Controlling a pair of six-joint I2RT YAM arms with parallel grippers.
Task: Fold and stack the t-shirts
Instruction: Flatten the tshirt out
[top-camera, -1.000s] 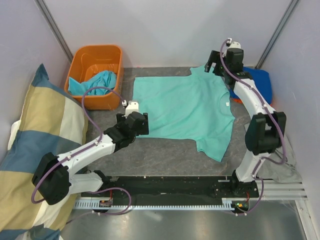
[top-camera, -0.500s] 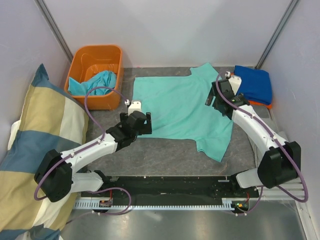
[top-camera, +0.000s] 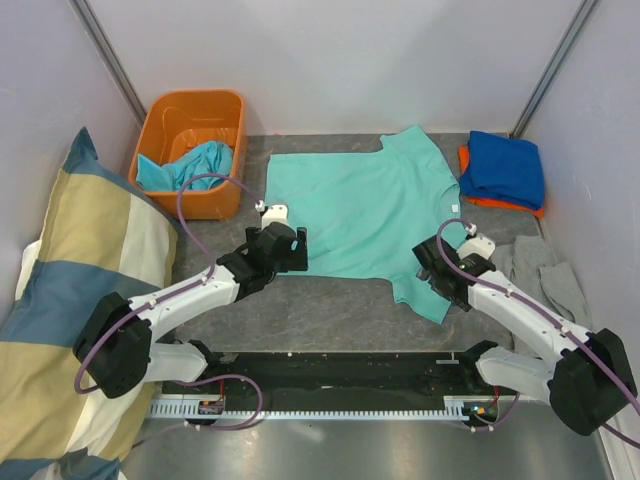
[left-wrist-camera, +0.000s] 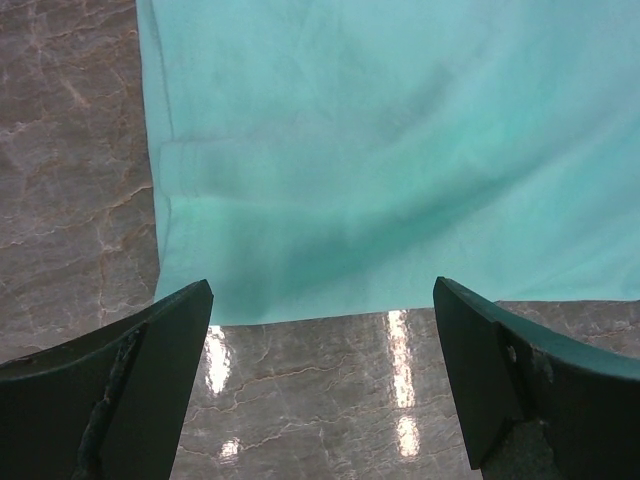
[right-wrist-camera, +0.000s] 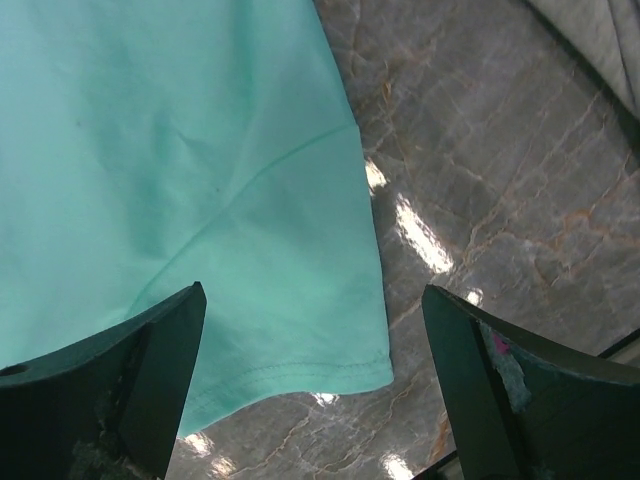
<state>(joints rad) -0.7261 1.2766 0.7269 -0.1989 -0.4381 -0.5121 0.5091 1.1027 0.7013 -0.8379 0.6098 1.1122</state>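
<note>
A mint-teal t-shirt (top-camera: 360, 210) lies spread flat on the grey marble table (top-camera: 300, 310). My left gripper (top-camera: 296, 246) hovers open over its near-left hem; in the left wrist view the hem edge of the t-shirt (left-wrist-camera: 380, 150) runs just beyond my left gripper (left-wrist-camera: 322, 292). Open as well, my right gripper (top-camera: 426, 264) hangs over the near-right sleeve, whose stitched hem (right-wrist-camera: 300, 375) lies between the tips of my right gripper (right-wrist-camera: 312, 295). A folded royal blue t-shirt (top-camera: 503, 166) rests on an orange one (top-camera: 502, 204) at the back right. A turquoise t-shirt (top-camera: 192, 165) lies crumpled in the bin.
An orange plastic bin (top-camera: 190, 110) stands at the back left. A big blue-and-cream striped pillow (top-camera: 70, 300) fills the left side. A grey cloth (top-camera: 545, 275) lies at the right edge, with its corner (right-wrist-camera: 600, 40) showing in the right wrist view. White walls enclose the table.
My right arm swung from the back right, by the blue stack, down to the teal shirt's near-right sleeve. My left gripper edged slightly right along the hem. Both stayed open.
</note>
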